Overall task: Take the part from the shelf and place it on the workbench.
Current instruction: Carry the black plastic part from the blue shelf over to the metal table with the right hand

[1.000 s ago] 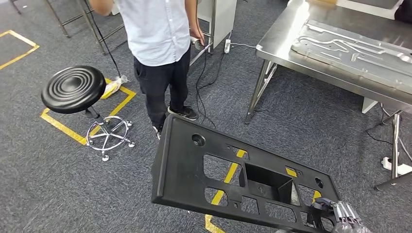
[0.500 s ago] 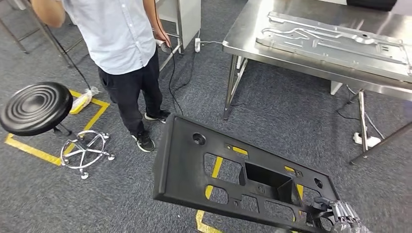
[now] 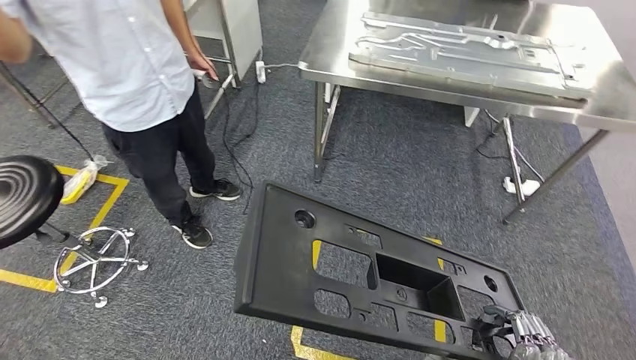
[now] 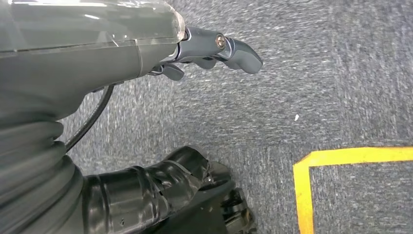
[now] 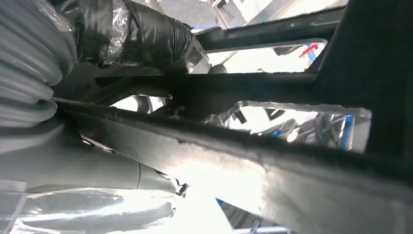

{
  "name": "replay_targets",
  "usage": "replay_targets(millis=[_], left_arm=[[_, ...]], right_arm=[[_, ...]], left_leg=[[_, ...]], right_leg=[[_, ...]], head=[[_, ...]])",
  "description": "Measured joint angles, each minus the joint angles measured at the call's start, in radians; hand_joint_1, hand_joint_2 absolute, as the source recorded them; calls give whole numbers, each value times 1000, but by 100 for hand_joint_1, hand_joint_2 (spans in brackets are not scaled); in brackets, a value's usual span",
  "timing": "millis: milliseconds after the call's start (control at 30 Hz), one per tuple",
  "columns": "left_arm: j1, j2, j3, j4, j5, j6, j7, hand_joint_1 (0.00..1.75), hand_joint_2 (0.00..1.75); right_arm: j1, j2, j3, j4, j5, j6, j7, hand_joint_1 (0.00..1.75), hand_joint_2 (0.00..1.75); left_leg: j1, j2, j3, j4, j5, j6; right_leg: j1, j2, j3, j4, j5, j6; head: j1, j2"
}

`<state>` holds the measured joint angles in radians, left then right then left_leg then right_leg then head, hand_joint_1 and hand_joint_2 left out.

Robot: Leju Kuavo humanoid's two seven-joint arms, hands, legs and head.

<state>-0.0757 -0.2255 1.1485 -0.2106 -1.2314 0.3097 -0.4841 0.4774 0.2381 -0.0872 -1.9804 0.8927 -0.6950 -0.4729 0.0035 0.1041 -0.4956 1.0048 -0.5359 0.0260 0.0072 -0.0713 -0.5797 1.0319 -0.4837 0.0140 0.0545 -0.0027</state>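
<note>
Right hand (image 3: 525,337) grips the black panel (image 3: 352,277) at its near right corner, fingers hooked through a cutout; panel is carried flat and tilted above the carpet (image 3: 420,187), stretching forward and left from the hand. Steel workbench (image 3: 330,56) stands ahead of the hand, well apart from the panel, with a large flat metal plate (image 3: 465,52) lying on top. A person (image 3: 135,82) in a light shirt and dark trousers stands forward and far left of the hand, near a cabinet (image 3: 240,30). Black round stool (image 3: 22,199) on a chrome wheeled base is further left still. Cables and a white power strip (image 3: 261,72) lie on the carpet by the bench legs; another strip (image 3: 521,185) sits under the bench's right side. Yellow floor tape (image 3: 105,202) shows by the stool and through the panel's cutouts.

Right wrist view shows the panel (image 5: 292,161) underside close up, bars crossing right against the taped thumb (image 5: 146,39); grip itself mostly hidden. Left wrist view shows the left hand (image 4: 214,48) hanging over carpet beside a yellow tape corner (image 4: 311,165), fingers apart, holding nothing.
</note>
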Motion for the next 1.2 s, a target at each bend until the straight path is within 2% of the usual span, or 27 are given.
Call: replay_targets(millis=[67, 100, 133, 200, 233, 267, 300, 333, 400, 433, 467, 567, 633, 667, 733, 767, 800, 833, 867, 900, 967, 1033, 1133, 1167, 1200], left_arm=[[-3, 0, 0, 0, 0, -1, 0, 0, 175], [-5, 0, 0, 0, 0, -1, 0, 0, 175], [-5, 0, 0, 0, -1, -1, 1, 0, 175], [-4, 0, 0, 0, -2, -3, 2, 0, 175], [-2, 0, 0, 0, -2, -5, 2, 0, 175], [0, 0, 0, 0, -2, -6, 3, 0, 175], [2, 0, 0, 0, -2, -8, 3, 0, 175], [3, 0, 0, 0, -2, -10, 4, 0, 175], [3, 1, 0, 0, -3, -12, 5, 0, 175], [2, 1, 0, 0, -4, -13, 5, 0, 175], [0, 1, -1, 0, -6, -15, 6, 0, 175], [-2, 1, -2, 0, -14, -29, 5, 0, 175], [-1, 1, -3, 0, -18, -42, 3, 0, 175], [-1, 1, -3, 0, -18, -47, 1, 0, 175], [0, 2, -4, 0, -21, -51, -1, 0, 175], [2, 2, -4, 0, -22, -50, -3, 0, 175], [3, 3, -5, 0, -22, -50, -4, 0, 175], [4, 3, -5, 0, -22, -50, -6, 0, 175], [4, 4, -5, 0, -22, -49, -8, 0, 175], [4, 4, -5, 0, -22, -49, -9, 0, 175], [3, 4, -6, 0, -22, -49, -10, 0, 175], [3, 4, -7, 0, -23, -49, -10, 0, 175], [2, 5, -8, 0, -23, -49, -11, 0, 175], [1, 5, -9, 0, -23, -49, -12, 0, 175], [2, 5, -9, 0, -24, -49, -12, 0, 175]], right_arm=[[2, -1, 0, 0, 1, 0, 0, 175, 175], [3, -1, 1, 0, 1, 0, 0, 175, 175], [4, -2, 1, 0, 2, 0, 1, 175, 175], [2, -3, 4, 1, 4, -1, 4, 175, 175], [1, -5, 8, 1, 6, -1, 7, 175, 175], [0, -7, 12, 3, 8, -1, 13, 175, 175], [0, -11, 16, 5, 12, 0, 21, 175, 175], [0, -15, 22, 8, 17, 0, 30, 175, 175], [0, -26, 33, 13, 30, 0, 54, 175, 175], [0, -33, 40, 16, 37, 0, 66, 175, 175], [0, -39, 47, 19, 44, 0, 76, 175, 175], [-1, -57, 65, 27, 82, 0, 90, 175, 175], [-1, -63, 73, 31, 113, 0, 91, 175, 175], [-2, -66, 77, 32, 122, 0, 92, 175, 175], [-4, -75, 86, 38, 119, 0, 93, 175, 175], [-4, -80, 91, 41, 112, 0, 94, 175, 175], [-4, -84, 95, 45, 103, 0, 96, 175, 175], [-4, -89, 98, 48, 94, 0, 99, 175, 175], [-4, -93, 101, 50, 85, 0, 101, 175, 175], [-4, -98, 104, 51, 79, 0, 104, 175, 175], [-6, -105, 112, 52, 72, 0, 105, 175, 175], [-6, -111, 117, 52, 70, 0, 105, 175, 175], [-5, -115, 119, 52, 59, 0, 101, 175, 175], [-6, -115, 119, 52, 54, 0, 98, 175, 175], [-6, -115, 120, 52, 49, 0, 96, 175, 175]], left_leg=[[-1, 14, 8, -4, -5, -9], [0, 2, 8, 2, -13, -13], [1, -20, 0, 25, -30, -17], [4, -75, -52, 134, -89, -22], [5, -88, -89, 205, -118, -22], [5, -93, -121, 263, -134, -23], [5, -95, -139, 287, -126, -24], [6, -95, -140, 271, -98, -24], [8, -101, -100, 150, -13, -22], [9, -107, -79, 90, 14, -20], [9, -113, -65, 50, 28, -18], [6, -118, -60, 29, 31, -5], [8, -112, -57, 21, 36, 8], [10, -108, -56, 18, 38, 14], [9, -102, -56, 18, 36, 20], [8, -98, -55, 18, 35, 21], [8, -95, -54, 18, 33, 21], [8, -93, -52, 18, 31, 20], [8, -91, -48, 18, 29, 18], [8, -91, -43, 18, 26, 15], [5, -89, -37, 18, 20, 6], [3, -87, -34, 15, 16, -5], [4, -87, -31, 28, 1, -21], [4, -89, -45, 61, -19, -24], [6, -92, -73, 118, -46, -26]], right_leg=[[-2, 22, -1, -5, 3, -9], [-5, 33, 1, -11, 5, -14], [-9, 43, 3, -16, 8, -20], [-13, 64, 6, -22, 11, -28], [-13, 75, 5, -22, 11, -30], [-12, 87, 6, -21, 10, -32], [-12, 98, 7, -19, 8, -32], [-13, 108, 9, -17, 7, -32], [-14, 123, 12, -9, 0, -28], [-12, 128, 12, -2, -5, -23], [-11, 131, 9, 3, -8, -18], [-12, 135, 2, 7, -10, -1], [-13, 119, -7, 31, -28, 9], [-14, 106, -23, 68, -51, 14], [-17, 86, -79, 186, -110, 23], [-19, 84, -107, 240, -128, 26], [-21, 82, -122, 268, -129, 28], [-23, 81, -119, 259, -111, 28], [-24, 78, -97, 212, -78, 28], [-24, 74, -62, 143, -43, 25], [-18, 65, -7, 33, -10, 16], [-11, 64, 6, 6, -16, 6], [-16, 71, 16, -8, -14, -12], [-18, 72, 22, -13, -13, -18], [-18, 72, 27, -16, -15, -24]], head=[[-1, 0], [-1, 0], [-1, 0], [-2, 0], [-2, 0], [-2, 0], [-2, 0], [-3, 0], [-2, 0], [-2, 0], [-2, 0], [-1, 0], [-1, 0], [-1, 0], [0, 0], [-1, 0], [-1, 0], [0, 0], [0, 0], [0, 0], [0, 0], [-1, 0], [-2, 0], [-2, 0], [-3, 0]])
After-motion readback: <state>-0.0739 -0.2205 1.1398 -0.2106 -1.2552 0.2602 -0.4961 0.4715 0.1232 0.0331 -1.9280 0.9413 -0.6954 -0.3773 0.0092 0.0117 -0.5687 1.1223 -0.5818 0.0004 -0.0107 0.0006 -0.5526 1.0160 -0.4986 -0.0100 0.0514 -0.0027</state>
